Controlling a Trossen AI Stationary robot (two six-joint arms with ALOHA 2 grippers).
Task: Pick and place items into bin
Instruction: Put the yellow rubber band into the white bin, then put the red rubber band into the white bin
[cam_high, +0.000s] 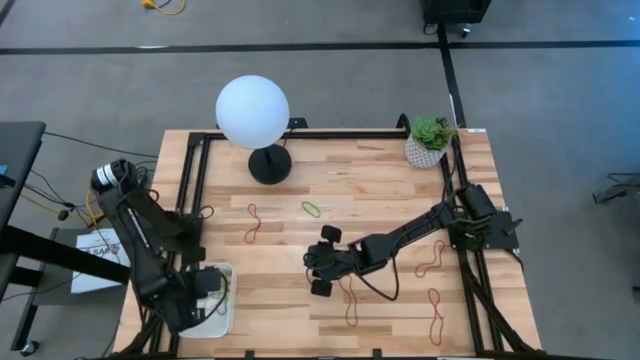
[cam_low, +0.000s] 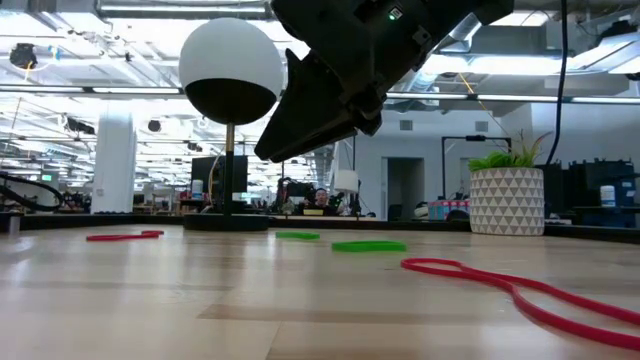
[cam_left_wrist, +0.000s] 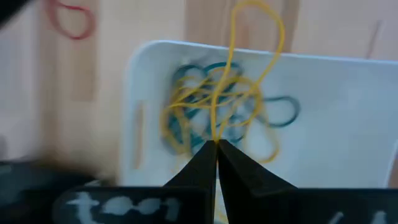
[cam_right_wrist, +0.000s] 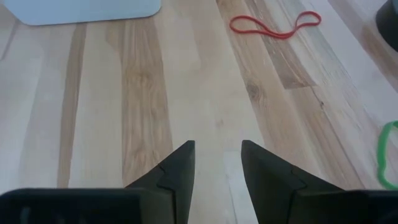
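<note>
The task looked partly done. The small white shallow plastic bin, with rounded corners and a smooth matte floor, sat at the table's front-left corner and already held a tangled heap of thin yellow and blue-grey rubber bands. The left gripper hung right over it, its dark tapered fingers pinched together on a thin yellow rubber band that looped limply upward (not yet let go, by my reading).

Plenty was left. On the pale, grainy wooden table lay a twisted red rubber loop left of centre, a flat green rubber loop near the middle, and several more red figure-eight bands on the right side. The right gripper hovered above bare wood near the table's centre, fingers parted with nothing between them.

A white globe lamp and a potted green plant stood at the back
</note>
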